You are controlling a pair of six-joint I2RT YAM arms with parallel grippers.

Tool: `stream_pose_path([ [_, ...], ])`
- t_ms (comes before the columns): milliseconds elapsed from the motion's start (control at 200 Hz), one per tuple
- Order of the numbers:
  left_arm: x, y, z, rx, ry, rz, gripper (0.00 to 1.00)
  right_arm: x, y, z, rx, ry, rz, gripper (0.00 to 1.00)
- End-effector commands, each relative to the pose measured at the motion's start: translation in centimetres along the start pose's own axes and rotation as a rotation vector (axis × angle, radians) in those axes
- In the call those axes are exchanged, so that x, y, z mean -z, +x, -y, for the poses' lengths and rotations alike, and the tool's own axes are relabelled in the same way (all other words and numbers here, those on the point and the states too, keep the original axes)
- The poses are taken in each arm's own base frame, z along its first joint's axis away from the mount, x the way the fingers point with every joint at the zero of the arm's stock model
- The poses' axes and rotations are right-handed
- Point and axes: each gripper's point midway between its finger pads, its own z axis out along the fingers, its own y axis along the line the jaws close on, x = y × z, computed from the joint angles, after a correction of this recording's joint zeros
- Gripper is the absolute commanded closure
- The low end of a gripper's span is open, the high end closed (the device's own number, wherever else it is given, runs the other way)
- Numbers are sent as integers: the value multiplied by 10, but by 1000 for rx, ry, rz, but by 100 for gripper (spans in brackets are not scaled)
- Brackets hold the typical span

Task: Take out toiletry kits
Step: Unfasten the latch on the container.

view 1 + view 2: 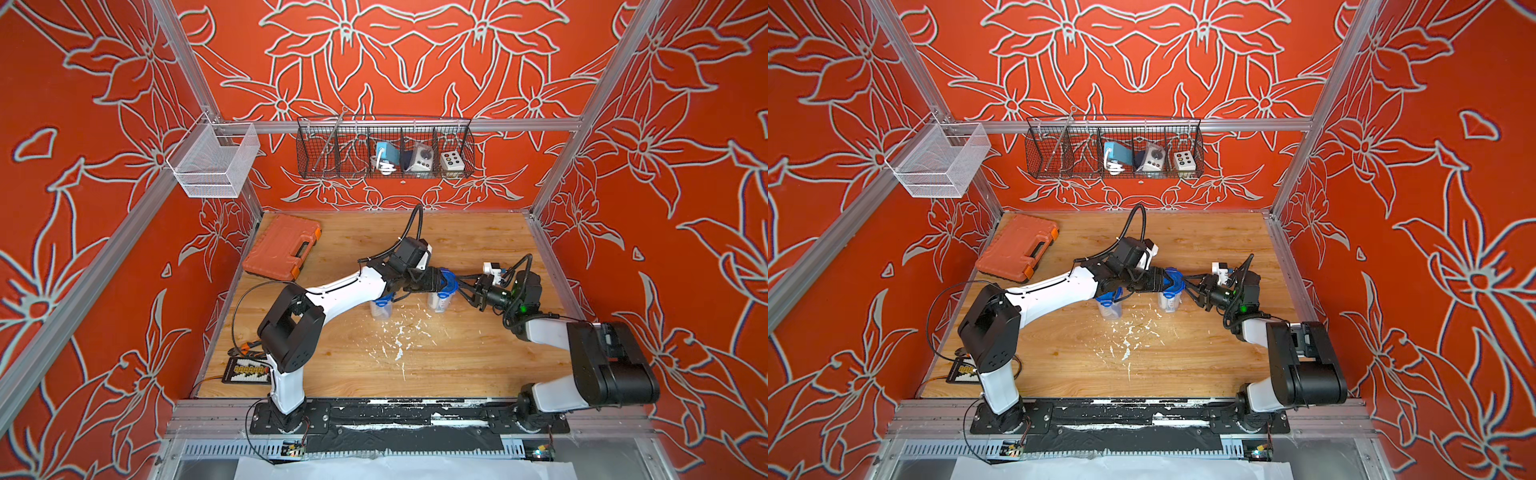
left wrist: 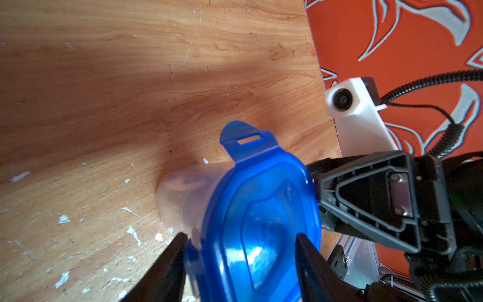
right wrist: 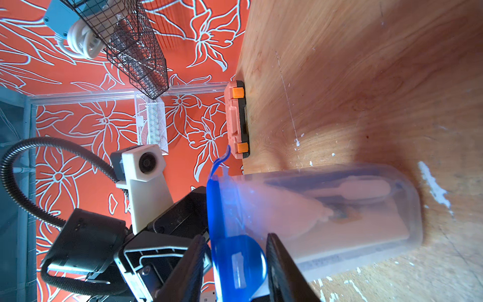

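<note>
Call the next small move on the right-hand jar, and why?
Probably the right gripper closes on the blue lid tab and peels it outward. The left gripper straddles the lid, the tab sits between the right jaws, and the kit stays sealed inside the jar.

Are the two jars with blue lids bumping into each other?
Apart. Both top views show bare wooden table between the jar under the left arm and the jar both grippers work on.
</note>
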Motion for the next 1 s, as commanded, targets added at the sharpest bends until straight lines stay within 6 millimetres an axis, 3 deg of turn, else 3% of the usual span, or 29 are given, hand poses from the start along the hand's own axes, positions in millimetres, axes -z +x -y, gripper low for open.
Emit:
stream_pose_path([
  [0,-7,30,-42,47,-142,-82,41,-2,6,-5,-7,-36,-26,57],
  [115,-9,32,-44,55,-141,-87,41,-2,7,-5,-19,-48,-28,58],
  [365,-11,41,-57,76,-183,-99,43,1,6,-12,-4,-51,-14,74],
  [711,-13,53,-66,67,-222,-117,45,17,-7,-20,25,-15,31,82],
  [996,-18,62,-61,43,-220,-129,45,20,-1,-7,16,15,22,88],
])
